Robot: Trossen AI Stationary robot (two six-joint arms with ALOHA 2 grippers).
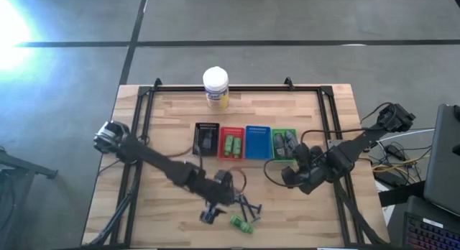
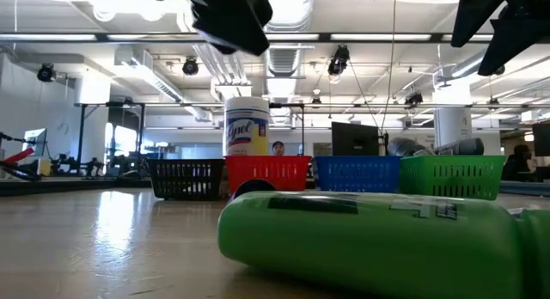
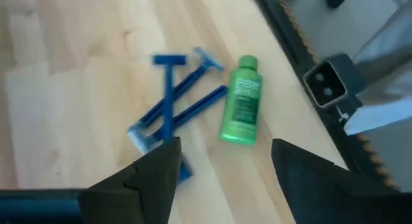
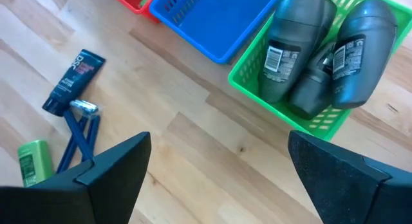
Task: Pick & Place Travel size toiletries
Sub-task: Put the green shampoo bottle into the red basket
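Left tool (image 3: 222, 166) open, empty, hovering over the loose pile at the counter's (image 1: 151, 207) front edge, well forward of the green tray (image 1: 275, 158). Pile: one green bottle (image 3: 241, 100) lying flat, blue razors (image 3: 174, 108) crossed just beside it, a dark blue tube (image 4: 73, 82) at the razors' tray-side end. In the left wrist view the bottle sits ahead of the fingers, roughly centred in the gap, long axis running away from the tool, so the jaws would close across its width. Left arm clearly nearer; likely next pick is the bottle or a razor. Right tool (image 4: 219, 166) open, empty, hanging just forward of the green tray, which already holds grey deodorant containers (image 4: 293, 40). Red tray (image 1: 231, 145) holds green bottles; blue tray (image 1: 256, 142) looks empty
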